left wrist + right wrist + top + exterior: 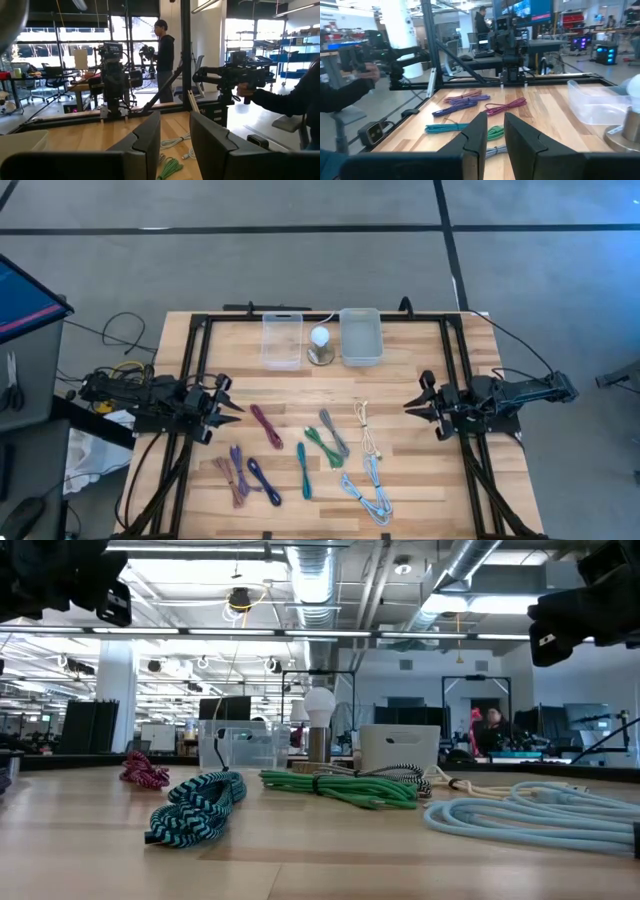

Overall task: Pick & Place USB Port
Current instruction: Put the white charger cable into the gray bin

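Note:
Several coiled cables lie flat on the wooden table between my two arms: magenta, purple, teal, green, grey, cream and light blue. My left gripper hovers open above the table's left side, level and pointing right, next to the magenta cable. My right gripper hovers open at the right side, pointing left, near the cream cable. In the wrist views, the left gripper and the right gripper have nothing between their fingers.
A clear plastic bin and an opaque grey one stand at the far edge with a white bulb on a round base between them. Black frame rails run along both sides. People stand in the room beyond the table.

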Robot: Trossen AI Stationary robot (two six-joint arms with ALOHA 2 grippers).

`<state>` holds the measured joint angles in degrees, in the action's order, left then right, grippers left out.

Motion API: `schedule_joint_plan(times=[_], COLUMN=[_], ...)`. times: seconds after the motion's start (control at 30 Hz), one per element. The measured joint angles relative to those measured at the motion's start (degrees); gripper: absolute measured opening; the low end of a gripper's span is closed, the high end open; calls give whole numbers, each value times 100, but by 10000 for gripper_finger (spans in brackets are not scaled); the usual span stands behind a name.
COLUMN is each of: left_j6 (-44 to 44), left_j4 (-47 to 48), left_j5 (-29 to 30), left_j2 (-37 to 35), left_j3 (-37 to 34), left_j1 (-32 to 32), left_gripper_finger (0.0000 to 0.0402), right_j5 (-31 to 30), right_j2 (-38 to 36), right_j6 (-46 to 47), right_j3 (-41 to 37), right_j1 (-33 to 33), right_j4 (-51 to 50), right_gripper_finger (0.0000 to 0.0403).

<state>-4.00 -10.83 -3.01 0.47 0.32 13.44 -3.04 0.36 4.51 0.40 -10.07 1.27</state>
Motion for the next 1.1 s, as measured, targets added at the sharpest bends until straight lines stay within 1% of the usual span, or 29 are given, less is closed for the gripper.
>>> schedule_joint_plan(times=[0.3,0.47,0.53,0.6,0.67,0.93,1.1], left_j6=[-17,-1,-1,-1,-16,-19,-19], left_j4=[-17,-20,-20,-20,-19,-22,-39], left_j5=[11,486,737,938,1050,1113,1113], left_j2=[0,0,0,0,0,0,0], left_j3=[0,0,0,0,0,0,0], left_j1=[-1,-1,-1,-1,-1,-1,-1], left_gripper_finger=[104,104,104,104,104,104,104], right_j5=[-1,-24,-318,-836,-1214,-2546,-3039], right_j2=[0,0,0,18,108,740,1222], right_j6=[0,5,149,452,603,815,1193], right_j3=[0,0,0,4,51,120,153], right_j1=[0,0,0,7,7,7,7], right_j4=[1,7,44,114,34,-83,-112], right_gripper_finger=[60,60,60,60,60,60,51])
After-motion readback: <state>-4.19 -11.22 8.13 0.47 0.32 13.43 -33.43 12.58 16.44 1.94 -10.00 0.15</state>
